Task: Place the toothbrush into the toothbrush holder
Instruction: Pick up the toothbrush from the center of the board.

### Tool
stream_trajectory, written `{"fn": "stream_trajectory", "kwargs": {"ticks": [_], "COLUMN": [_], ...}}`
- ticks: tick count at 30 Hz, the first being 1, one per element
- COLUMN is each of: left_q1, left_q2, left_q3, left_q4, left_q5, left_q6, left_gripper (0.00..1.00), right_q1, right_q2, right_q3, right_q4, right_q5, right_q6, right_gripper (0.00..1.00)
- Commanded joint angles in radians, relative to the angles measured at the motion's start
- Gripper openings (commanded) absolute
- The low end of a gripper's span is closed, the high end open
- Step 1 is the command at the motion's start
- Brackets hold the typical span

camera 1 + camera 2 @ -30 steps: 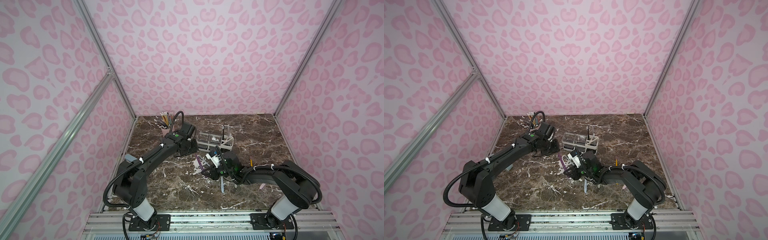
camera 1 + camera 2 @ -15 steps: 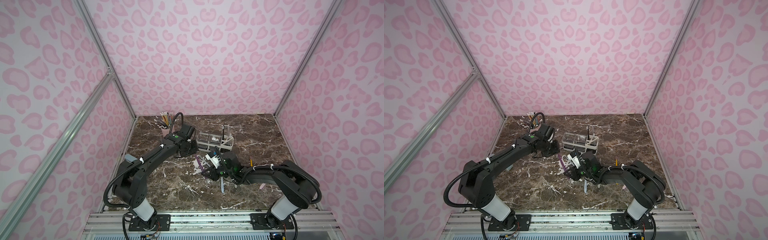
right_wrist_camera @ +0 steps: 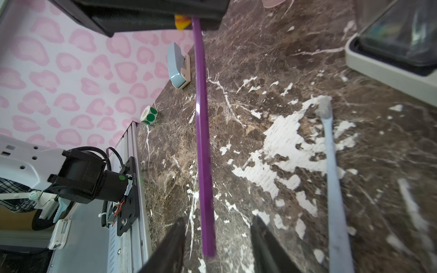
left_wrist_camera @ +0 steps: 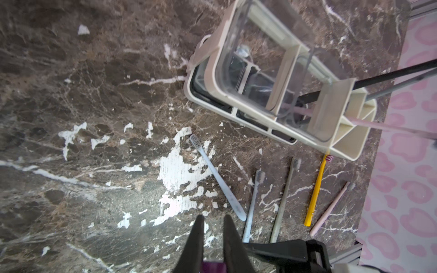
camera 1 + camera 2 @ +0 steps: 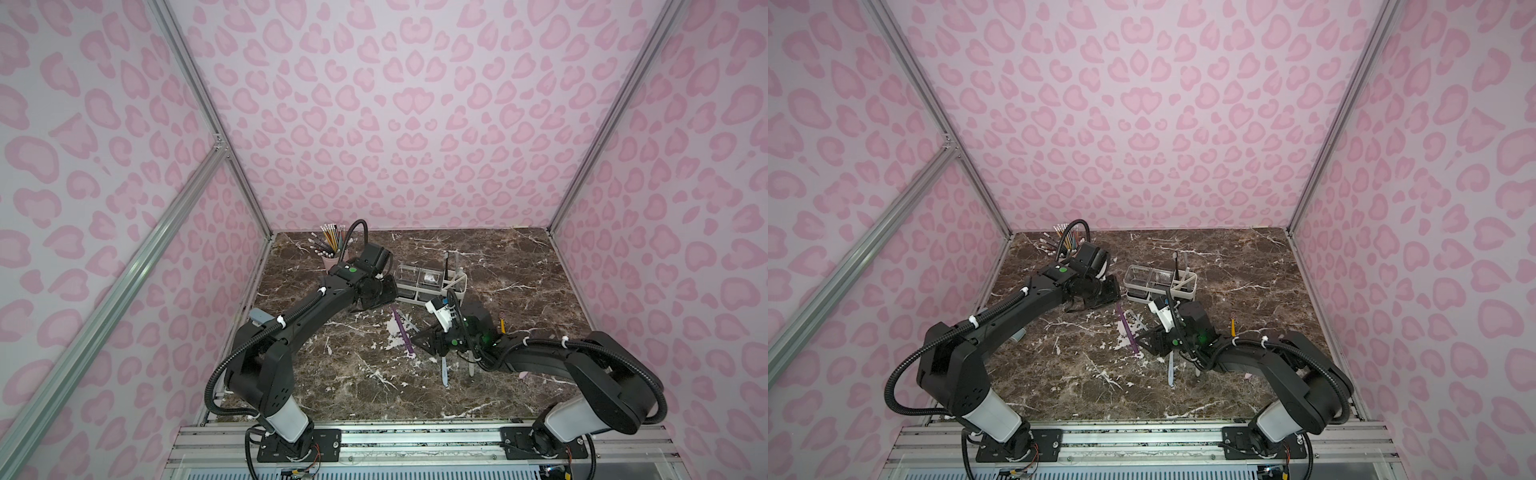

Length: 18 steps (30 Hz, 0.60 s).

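The purple toothbrush point(image 5: 402, 332) point(image 5: 1128, 330) slants just above the marble between my two arms. My left gripper point(image 5: 388, 296) point(image 4: 212, 218) is shut on its far end, and purple point(image 4: 212, 266) shows between the fingers. My right gripper point(image 5: 419, 338) point(image 3: 217, 221) is open, and the toothbrush handle point(image 3: 202, 141) runs free between its spread jaws, touching neither. The white toothbrush holder point(image 5: 459, 286) point(image 5: 1188, 291) point(image 4: 236, 111) stands just behind both grippers, with a black brush point(image 5: 446, 262) and others upright in its slotted end.
A pink pencil cup point(image 5: 330, 259) stands at the back left. Several loose toothbrushes lie near the right arm: light blue point(image 5: 444, 372) point(image 3: 331, 153), yellow point(image 5: 503, 324) point(image 4: 315, 189), grey and pink. A blue block point(image 3: 177, 66) and a green sticker roll point(image 3: 149, 114) sit by the left wall.
My right gripper has opened and let go of the purple toothbrush's handle. The left gripper has closed a little further on the other end. Neither arm has shifted much.
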Motion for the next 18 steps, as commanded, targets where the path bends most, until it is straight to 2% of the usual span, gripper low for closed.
{"fn": "stream_trajectory", "kwargs": {"ticks": [1, 4, 8, 15, 18], "left_q1": [0.000, -0.004, -0.022, -0.109, -0.159], "left_q2": [-0.007, -0.012, -0.013, 0.020, 0.034], "left_q3": [0.056, 0.118, 0.212, 0.345, 0.369], "left_q4": [0.009, 0.023, 0.069, 0.189, 0.258], "left_q5": [-0.085, -0.141, -0.195, -0.363, -0.458], "left_q6": [0.016, 0.020, 0.030, 0.089, 0.125], "left_gripper": [0.01, 0.01, 0.01, 0.01, 0.01], "right_q1": [-0.051, -0.093, -0.133, -0.212, -0.262], "right_q2": [-0.089, -0.196, -0.331, -0.595, -0.664], "right_q3": [-0.054, -0.113, -0.182, -0.281, -0.323], "right_q4": [0.106, 0.120, 0.126, -0.002, -0.011], "right_q5": [0.019, 0.071, 0.168, 0.536, 0.603], "right_q6": [0.028, 0.027, 0.028, 0.076, 0.127], "right_gripper": [0.61, 0.70, 0.76, 0.89, 0.92]}}
